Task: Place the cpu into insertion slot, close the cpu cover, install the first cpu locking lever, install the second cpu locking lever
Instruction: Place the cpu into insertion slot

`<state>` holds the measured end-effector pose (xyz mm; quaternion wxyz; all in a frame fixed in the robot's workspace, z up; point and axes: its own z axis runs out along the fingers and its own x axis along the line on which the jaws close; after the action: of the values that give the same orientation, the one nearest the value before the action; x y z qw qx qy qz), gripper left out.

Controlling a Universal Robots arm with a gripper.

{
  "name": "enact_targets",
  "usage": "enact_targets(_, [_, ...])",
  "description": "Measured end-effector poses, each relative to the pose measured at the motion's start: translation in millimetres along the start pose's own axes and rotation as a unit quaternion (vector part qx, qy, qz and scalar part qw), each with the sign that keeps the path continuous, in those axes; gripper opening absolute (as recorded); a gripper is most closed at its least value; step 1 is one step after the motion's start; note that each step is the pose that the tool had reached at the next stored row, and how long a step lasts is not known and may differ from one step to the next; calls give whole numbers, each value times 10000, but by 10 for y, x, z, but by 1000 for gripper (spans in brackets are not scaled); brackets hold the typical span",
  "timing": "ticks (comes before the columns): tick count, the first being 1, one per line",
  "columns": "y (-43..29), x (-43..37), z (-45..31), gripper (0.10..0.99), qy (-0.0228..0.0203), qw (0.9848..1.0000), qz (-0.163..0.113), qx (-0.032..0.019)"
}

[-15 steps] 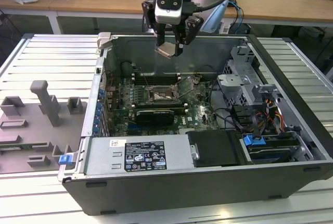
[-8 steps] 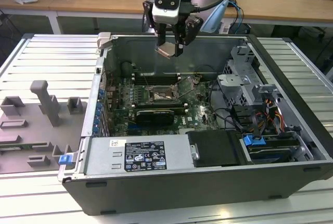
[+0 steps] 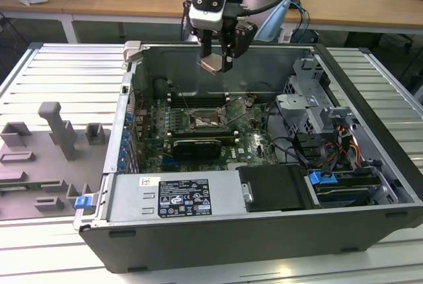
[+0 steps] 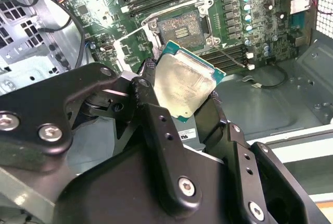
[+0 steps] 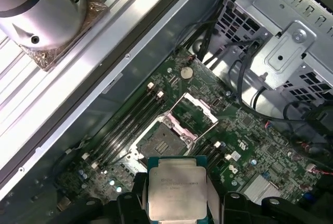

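While the tool [image 3: 216, 61] was held above the open computer case [image 3: 198, 231], the cpu [image 3: 211, 65] was gripped by its edges between the clenched fingers [image 4: 148, 91], well clear of the green board [image 3: 254, 140]. The insertion slot [image 5: 164, 143] was seen bare below, and the cpu cover [image 5: 195, 113] was seen tilted up beside it.
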<state>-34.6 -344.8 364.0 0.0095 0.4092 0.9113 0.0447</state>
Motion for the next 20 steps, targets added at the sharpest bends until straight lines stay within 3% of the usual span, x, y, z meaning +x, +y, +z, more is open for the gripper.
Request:
enact_targets(11, [0,0,0,541,-45,9987,500,-9])
enact_targets(16, [0,0,0,541,-68,9971,757,-15])
enact_targets(20, [0,0,2,541,-92,9947,1024,-20])
